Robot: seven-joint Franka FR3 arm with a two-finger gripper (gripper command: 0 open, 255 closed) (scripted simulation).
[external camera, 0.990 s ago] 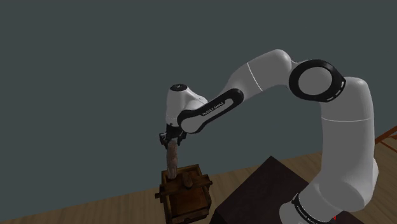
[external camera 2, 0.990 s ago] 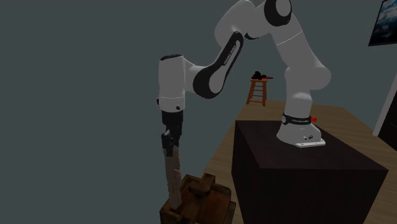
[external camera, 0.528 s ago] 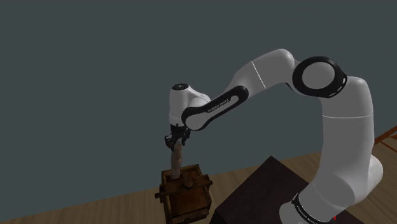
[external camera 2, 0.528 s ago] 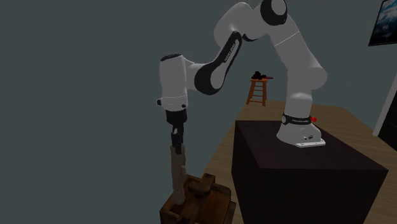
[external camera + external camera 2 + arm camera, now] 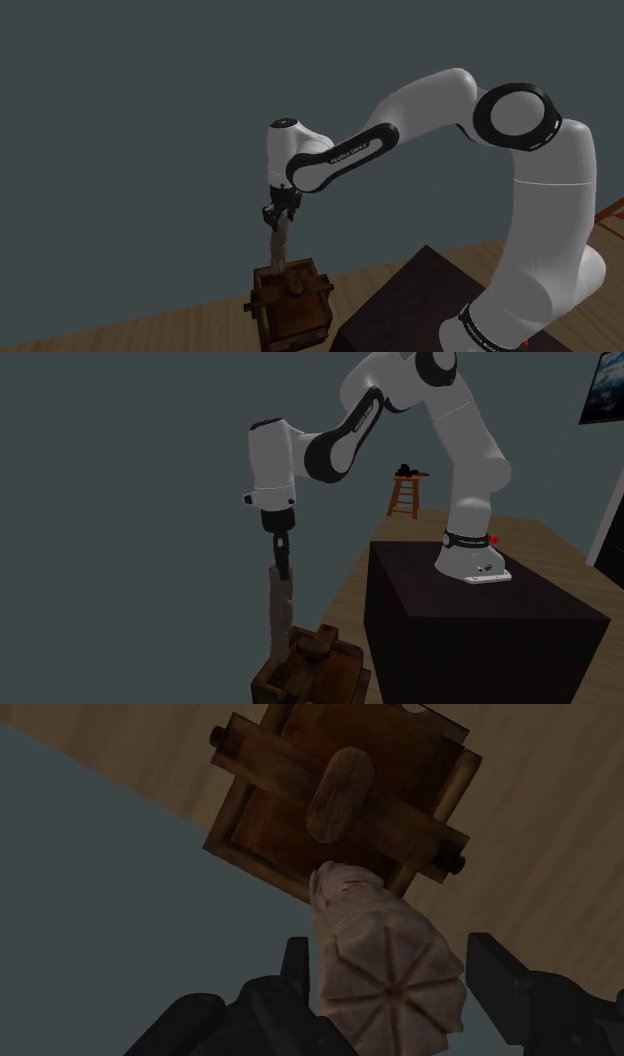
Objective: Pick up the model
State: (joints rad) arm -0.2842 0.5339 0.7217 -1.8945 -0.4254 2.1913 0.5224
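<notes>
Clasping pale carved model (image 5: 385, 979) by top end: black gripper (image 5: 390, 949), fingers drawn narrow against its flanks, column hanging near upright below hand. High grip likely meant to keep fingers off wooden crate (image 5: 340, 794) beneath. Model's lower end at crate's rim; whether clear of it, cannot tell. Plank floor (image 5: 545, 824) under crate. Beyond: dark stand (image 5: 470, 622), wooden stool (image 5: 405, 497) near wall.

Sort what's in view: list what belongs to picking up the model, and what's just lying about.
Belongs to the job:
claw, shut on the model
tall tan model, held at its top end
wooden crate below the model

Just lying about:
wooden stool with a dark object on top
framed picture on the wall
</notes>
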